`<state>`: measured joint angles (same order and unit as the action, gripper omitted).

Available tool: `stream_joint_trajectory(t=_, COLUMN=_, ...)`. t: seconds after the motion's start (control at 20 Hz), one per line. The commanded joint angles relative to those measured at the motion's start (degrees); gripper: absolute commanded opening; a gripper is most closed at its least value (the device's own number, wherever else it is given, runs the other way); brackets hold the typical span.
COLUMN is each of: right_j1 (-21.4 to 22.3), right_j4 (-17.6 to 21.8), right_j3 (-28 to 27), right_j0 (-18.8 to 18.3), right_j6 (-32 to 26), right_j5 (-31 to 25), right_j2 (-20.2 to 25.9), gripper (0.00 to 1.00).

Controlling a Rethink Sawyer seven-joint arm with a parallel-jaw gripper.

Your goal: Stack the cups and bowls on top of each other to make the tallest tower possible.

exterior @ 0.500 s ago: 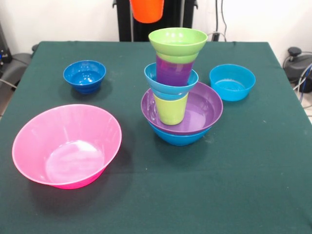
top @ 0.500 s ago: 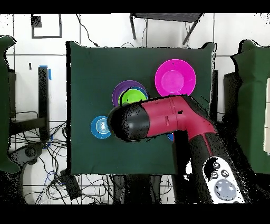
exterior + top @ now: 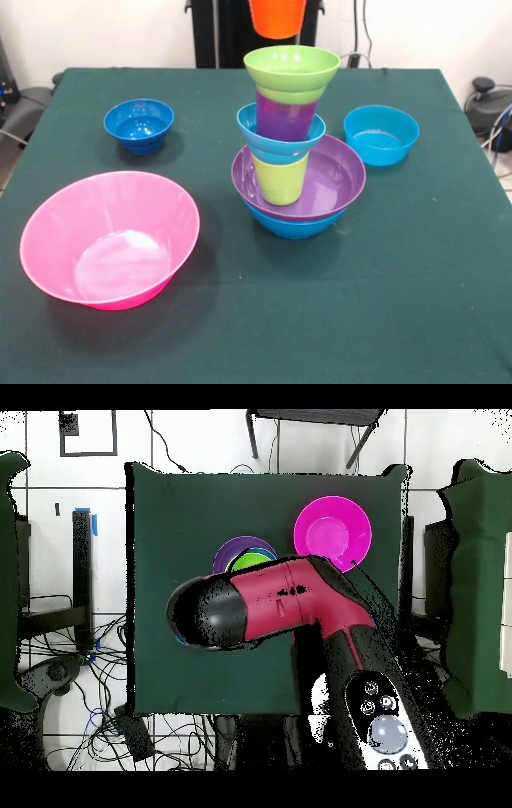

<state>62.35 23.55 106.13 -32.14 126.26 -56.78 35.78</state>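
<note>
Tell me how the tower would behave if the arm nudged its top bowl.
The tower would probably tip easily: its top lime green bowl flares wider than the purple cup beneath. Glossy plastic looks light and slippery, so pieces may slide.

glossy plastic bowls point(image 3: 110, 238); matt cloth table point(image 3: 384, 264).

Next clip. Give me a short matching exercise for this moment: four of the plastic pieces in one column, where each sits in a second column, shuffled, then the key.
Front view.

Column 1
1. orange cup
2. pink bowl
3. lime green bowl
4. lime green cup

Column 2
A. standing upright inside the purple bowl, at the foot of the tower
B. topmost piece of the tower
C. hanging at the picture's top edge, above the table
D. alone on the table, on the picture's near left

Pairs: 1-C, 2-D, 3-B, 4-A
</note>
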Motion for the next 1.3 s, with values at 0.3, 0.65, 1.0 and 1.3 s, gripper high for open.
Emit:
stream_joint_trajectory(t=0.3, right_j1=-5.64, right_j4=1.98, right_j3=-3.21, right_j0=2.22, right_j6=2.11, right_j5=0.63, right_j2=-4.24, gripper=0.0)
stream_joint_trajectory(t=0.65, right_j1=-6.58, right_j4=3.33, right_j3=-4.38, right_j0=2.81, right_j6=2.09, right_j5=2.7, right_j2=-4.96, gripper=0.0)
stream_joint_trajectory(t=1.0, right_j1=-6.25, right_j4=3.03, right_j3=-3.9, right_j0=3.59, right_j6=2.27, right_j5=3.17, right_j2=-5.83, gripper=0.0)
stream_joint_trajectory(t=1.3, right_j1=-7.06, right_j4=2.98, right_j3=-4.81, right_j0=4.45, right_j6=2.91, right_j5=3.79, right_j2=-6.41, gripper=0.0)
